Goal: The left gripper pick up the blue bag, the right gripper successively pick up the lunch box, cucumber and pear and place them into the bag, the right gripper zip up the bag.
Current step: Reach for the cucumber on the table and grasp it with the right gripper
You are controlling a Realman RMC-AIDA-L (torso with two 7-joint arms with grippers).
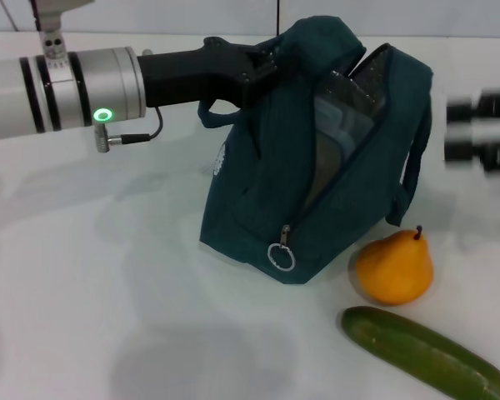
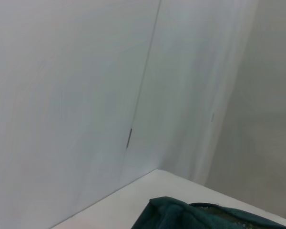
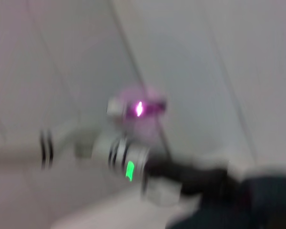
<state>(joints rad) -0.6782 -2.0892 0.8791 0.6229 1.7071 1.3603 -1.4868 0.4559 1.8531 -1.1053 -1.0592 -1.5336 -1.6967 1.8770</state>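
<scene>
Two food items still sit outside: the orange-yellow pear [image 1: 393, 268] just beside the bag's lower front corner, and the long dark-green cucumber [image 1: 427, 353] on the white bench [image 1: 92, 292] nearer the camera, close to the pear. Dark blue-green fabric zip bag [image 1: 317, 158] stands upright mid-bench, zipper open, silver ring pull [image 1: 282, 257] hanging low at the front. Left pincer [image 1: 262, 71] is clamped on the bag's top edge, holding it up. Something greyish shows through the opening, probably the lunch box, but can't confirm. Right arm [image 1: 482, 129] is at the far right edge, motion-blurred, well apart from the fruit; right pincer in frame. Judged progress: bag pickup done, lunch box likely in; cucumber, pear and zipping left.
</scene>
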